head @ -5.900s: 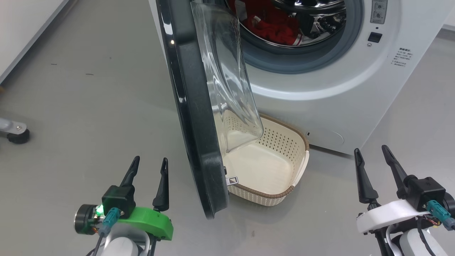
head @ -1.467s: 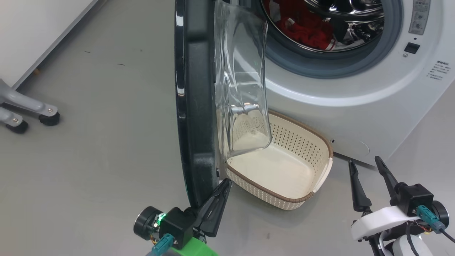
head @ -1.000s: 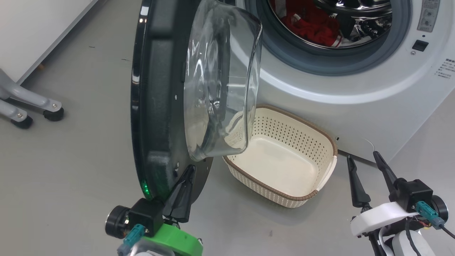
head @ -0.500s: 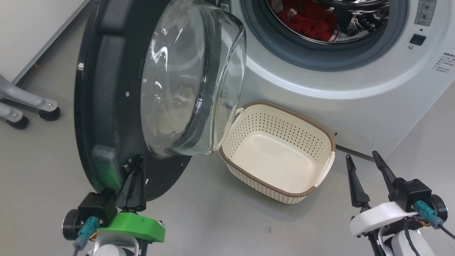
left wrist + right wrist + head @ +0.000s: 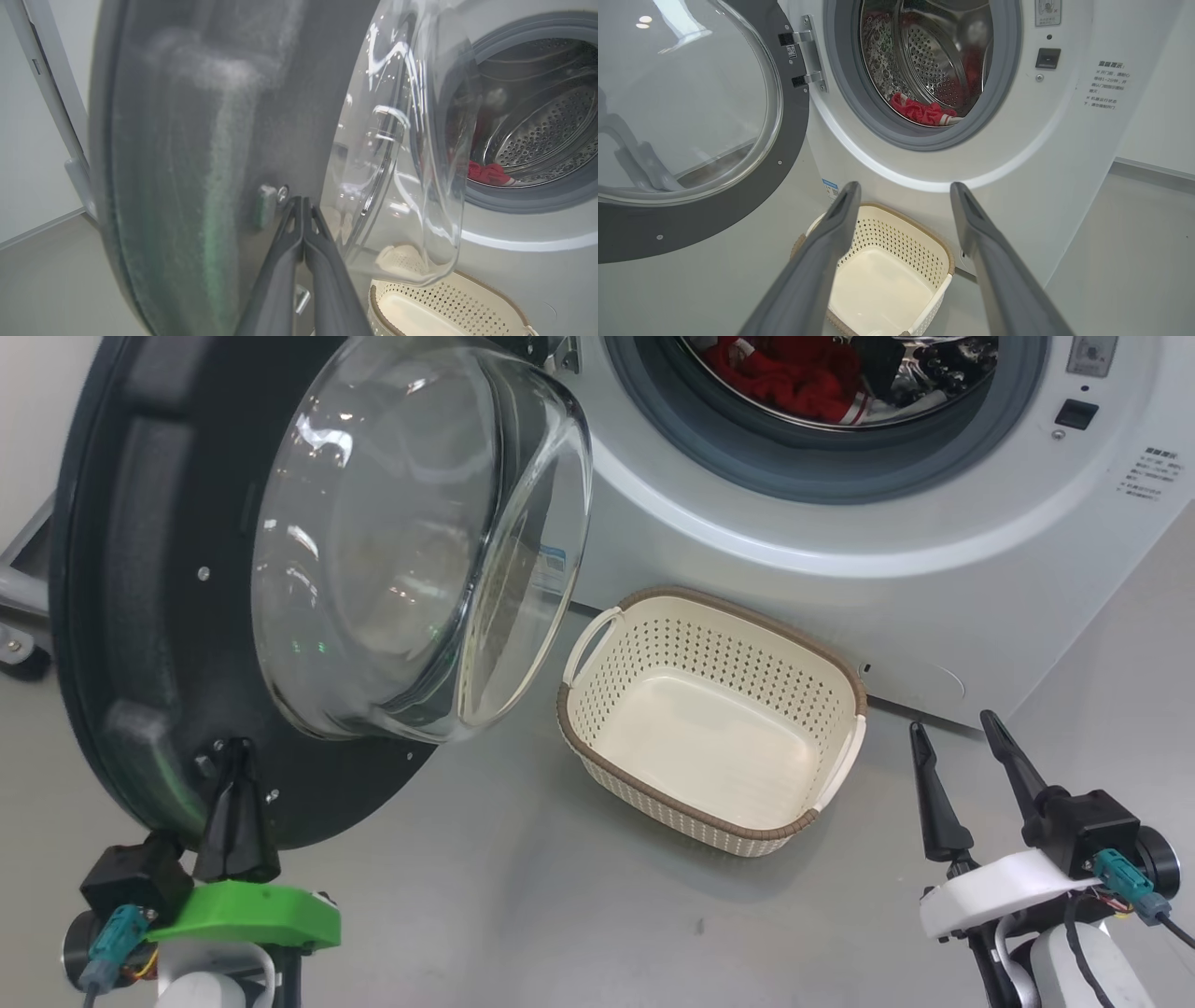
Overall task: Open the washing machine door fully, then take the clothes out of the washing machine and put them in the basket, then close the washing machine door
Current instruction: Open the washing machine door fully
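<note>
Head high, wrists low.
Head looks down; left wrist hard against door (image 5: 187, 140); right faces machine (image 5: 1017, 154); all share basket (image 5: 709, 658).

Round washing machine door (image 5: 140, 616): matt, faintly grainy black plastic frame around a clear, glossy bulging glass bowl (image 5: 401, 541) with bright reflections. Boxy white washing machine (image 5: 747, 551): smooth semi-gloss casing, matt grey rubber ring (image 5: 803, 481), polished perforated metal drum (image 5: 934, 51) holding soft red cloth clothes (image 5: 784, 378). Rectangular cream basket (image 5: 672, 803): smooth perforated plastic, brown woven-look rim, on a smooth grey floor (image 5: 523, 896) with dull sheen.
</note>
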Robot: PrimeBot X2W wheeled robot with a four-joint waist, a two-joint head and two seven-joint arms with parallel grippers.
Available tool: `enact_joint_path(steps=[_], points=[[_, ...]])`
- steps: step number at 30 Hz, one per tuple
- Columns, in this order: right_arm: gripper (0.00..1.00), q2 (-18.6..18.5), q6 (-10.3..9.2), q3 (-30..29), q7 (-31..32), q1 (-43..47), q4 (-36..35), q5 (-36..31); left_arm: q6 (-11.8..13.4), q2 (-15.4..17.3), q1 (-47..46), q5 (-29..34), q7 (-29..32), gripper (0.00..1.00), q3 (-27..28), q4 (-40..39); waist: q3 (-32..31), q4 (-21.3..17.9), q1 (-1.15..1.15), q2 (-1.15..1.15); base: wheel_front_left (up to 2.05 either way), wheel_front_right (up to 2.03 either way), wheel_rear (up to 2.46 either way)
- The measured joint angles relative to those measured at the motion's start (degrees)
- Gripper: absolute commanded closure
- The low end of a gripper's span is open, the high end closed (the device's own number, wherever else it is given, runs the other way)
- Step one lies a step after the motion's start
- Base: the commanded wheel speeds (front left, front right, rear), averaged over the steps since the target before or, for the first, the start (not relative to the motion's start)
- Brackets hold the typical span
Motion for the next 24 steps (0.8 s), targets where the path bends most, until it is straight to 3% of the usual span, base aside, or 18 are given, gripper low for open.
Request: enact_joint_path(steps=[24], points=[[0.00,-0.63,0.80,0.27,0.00,-0.90,-1.56,-1.19,0.02,1.48,-5.69,-1.30,-0.16,1.00,16.11,6.42,3.81,-4.04,0.00,0.00,0.00,0.00,0.00]])
